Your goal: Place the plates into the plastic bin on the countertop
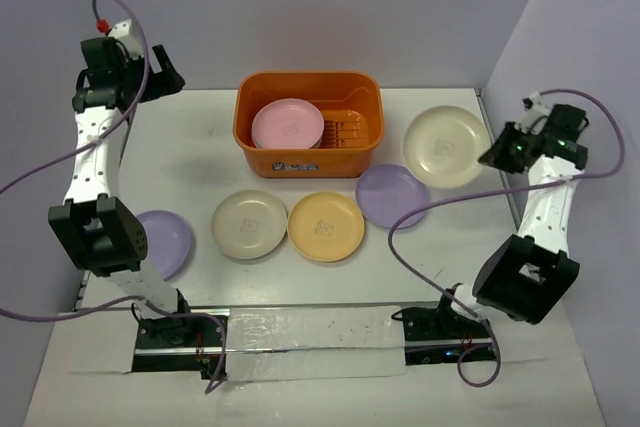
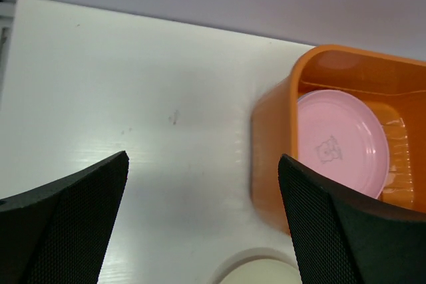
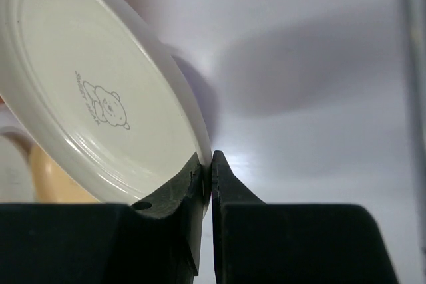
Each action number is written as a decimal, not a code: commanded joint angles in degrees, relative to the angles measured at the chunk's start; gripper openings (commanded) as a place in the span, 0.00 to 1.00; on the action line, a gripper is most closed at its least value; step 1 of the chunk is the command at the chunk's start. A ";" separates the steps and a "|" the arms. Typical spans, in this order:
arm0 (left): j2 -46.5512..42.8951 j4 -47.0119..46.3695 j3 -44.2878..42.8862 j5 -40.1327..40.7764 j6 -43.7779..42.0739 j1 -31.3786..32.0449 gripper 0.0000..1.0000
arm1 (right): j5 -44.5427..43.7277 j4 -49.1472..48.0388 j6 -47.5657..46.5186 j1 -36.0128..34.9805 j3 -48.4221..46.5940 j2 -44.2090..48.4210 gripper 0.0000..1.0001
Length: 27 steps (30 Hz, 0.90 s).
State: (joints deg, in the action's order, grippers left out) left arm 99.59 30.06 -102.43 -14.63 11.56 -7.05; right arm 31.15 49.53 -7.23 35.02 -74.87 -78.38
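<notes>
Only one pink plate (image 1: 288, 125) lies in the bin (image 1: 310, 163). The right wrist view shows the right gripper (image 3: 212, 164) pinching the rim of a cream plate (image 3: 100, 98); from above, this plate is just right of the bin. The left gripper (image 2: 203, 157) is spread wide over the countertop (image 2: 133, 84).

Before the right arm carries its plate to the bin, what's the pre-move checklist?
1. Right end effector shut on the cream plate at its rim: ok.
2. Cream plate fully off the countertop: ok.
3. Free room in the plastic bin, right half bare: ok.
4. Pink plate sits in the bin's left half, out of the drop spot: ok.
5. Left end effector open, outside the bin: ok.
</notes>
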 commanded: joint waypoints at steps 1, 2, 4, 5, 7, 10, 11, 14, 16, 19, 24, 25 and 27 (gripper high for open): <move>-7.17 -1.44 4.46 -3.22 -2.24 -3.23 0.99 | 1.97 -13.97 16.55 -12.62 -1.57 0.49 0.00; -7.97 -1.60 5.68 -3.28 -2.78 -3.78 0.99 | 0.99 -15.73 18.66 -15.32 -2.76 -1.45 0.00; -10.25 -1.43 9.07 -2.75 -4.16 -5.53 0.99 | -1.42 -19.87 23.62 -22.66 -8.62 -6.12 0.00; -11.61 -1.22 11.11 -2.08 -4.87 -6.58 0.99 | -2.98 -22.08 26.28 -27.02 -11.74 -9.17 0.00; -12.95 -0.53 13.04 -1.99 -5.32 -8.00 0.99 | -7.11 -22.17 27.29 -31.39 -21.03 -12.92 0.00; -16.76 -0.29 18.20 -2.53 -6.98 -10.38 0.99 | -12.12 -19.77 28.19 -39.43 -33.79 -22.56 0.00; -17.61 0.02 19.42 -2.67 -7.79 -10.88 0.98 | -13.56 -19.08 28.38 -41.48 -39.49 -25.32 0.00; -19.70 2.90 22.46 -3.37 -10.63 -12.94 0.99 | -16.77 -16.93 29.21 -45.13 -47.24 -31.69 0.00; -19.89 6.26 23.18 -7.42 -14.46 -14.77 0.99 | -17.81 -15.87 29.25 -48.12 -52.33 -36.93 0.00; -18.81 12.91 23.91 -11.46 -20.22 -17.30 0.99 | -18.78 -14.69 28.63 -51.71 -55.58 -42.36 0.00; -17.52 17.72 24.58 -16.64 -29.45 -21.59 0.99 | -18.55 -15.19 29.51 -54.02 -54.41 -47.61 0.00; -16.60 19.29 24.35 -18.07 -30.97 -22.27 0.99 | -18.37 -15.50 29.52 -54.41 -54.07 -48.55 0.00; -15.28 21.36 24.12 -19.36 -33.17 -22.80 0.98 | -18.44 -15.67 29.29 -54.94 -54.27 -50.17 0.00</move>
State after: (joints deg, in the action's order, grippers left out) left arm 82.42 45.69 -77.60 -27.71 -13.49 -28.47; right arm 14.00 35.17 21.16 -19.52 -128.19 -127.53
